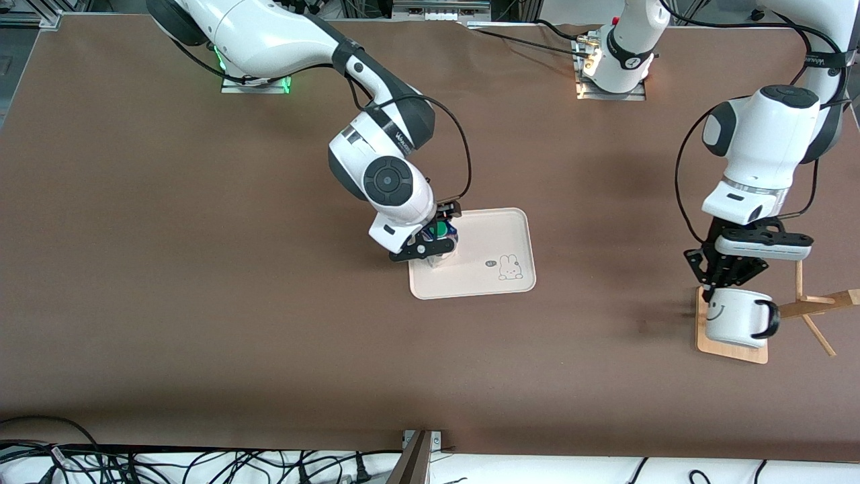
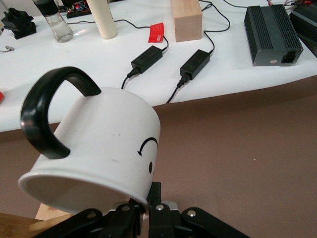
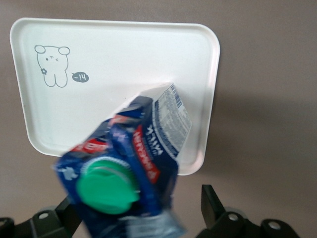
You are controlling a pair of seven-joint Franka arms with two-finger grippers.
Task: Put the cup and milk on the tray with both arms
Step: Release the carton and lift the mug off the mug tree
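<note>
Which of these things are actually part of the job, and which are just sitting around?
Part of the job:
- milk, on the tray, between the open fingers of the right gripper
- cup, gripped at its rim by the shut left gripper, over the wooden rack base

Just lying about:
- wooden rack base and its pegs
- power bricks and wooden block on the white bench

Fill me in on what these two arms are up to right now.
The right gripper is over the cream tray, fingers open around the milk carton, which stands on the tray at the end toward the right arm. The left gripper is shut on the rim of the white smiley mug, holding it tilted high above the wooden rack base at the left arm's end of the table. The mug is not yet on the tray.
</note>
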